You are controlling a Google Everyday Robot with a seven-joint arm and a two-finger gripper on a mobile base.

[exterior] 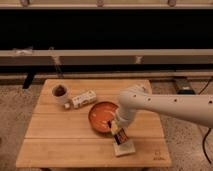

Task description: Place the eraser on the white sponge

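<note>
The white sponge lies on the wooden table near its front edge, just right of the orange bowl. My gripper hangs directly above the sponge's near-left end, reaching in from the right. It is shut on the eraser, a small dark block with an orange-red face. The eraser is tilted, and its lower end is over the sponge. I cannot tell whether the two touch.
An orange bowl sits mid-table, right beside the gripper. A white carton-like bottle lies on its side behind the bowl. A white cup with dark contents stands at the back left. My arm spans the table's right side.
</note>
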